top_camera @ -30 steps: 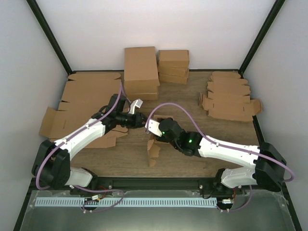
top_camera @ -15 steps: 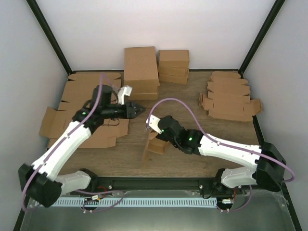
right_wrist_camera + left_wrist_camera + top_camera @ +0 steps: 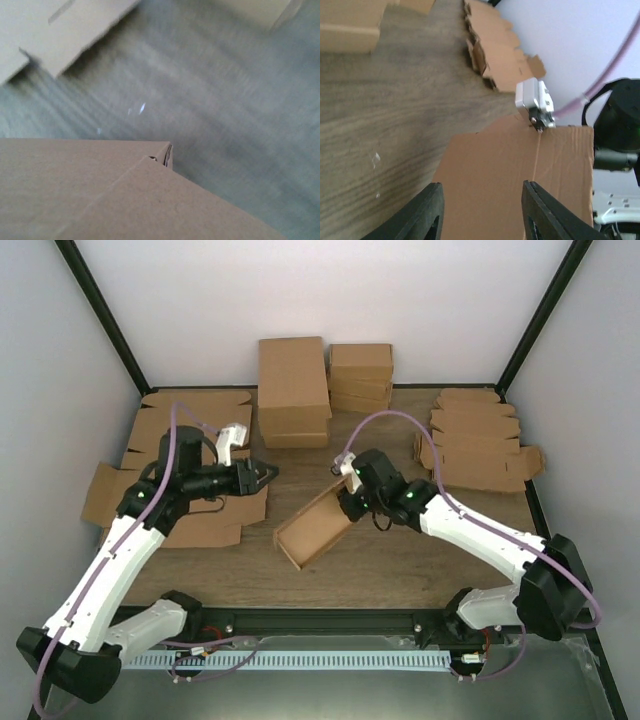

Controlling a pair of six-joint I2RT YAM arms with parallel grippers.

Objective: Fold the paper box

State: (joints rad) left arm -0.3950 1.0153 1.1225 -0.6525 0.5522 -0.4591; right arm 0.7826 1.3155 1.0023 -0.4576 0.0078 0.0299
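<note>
The paper box (image 3: 310, 530) is a shallow oblong brown cardboard tray, lying diagonally at the table's middle with its open side up. My right gripper (image 3: 348, 502) is at its upper right end and holds that end. In the right wrist view the box's cardboard (image 3: 100, 195) fills the lower half and hides the fingers. My left gripper (image 3: 262, 473) is open and empty, apart from the box on its right. In the left wrist view the two dark fingers (image 3: 427, 215) stand wide apart, with the box's outer wall (image 3: 510, 175) beyond them.
Bigger brown boxes (image 3: 293, 390) and a stack of smaller ones (image 3: 360, 375) stand at the back. Flat die-cut pieces (image 3: 475, 445) lie at the back right. Large flat cardboard sheets (image 3: 180, 440) cover the left side, under my left arm.
My left gripper has drawn back to the left, away from the box. My right gripper has turned, swinging the box from standing on end to a long diagonal lie.
</note>
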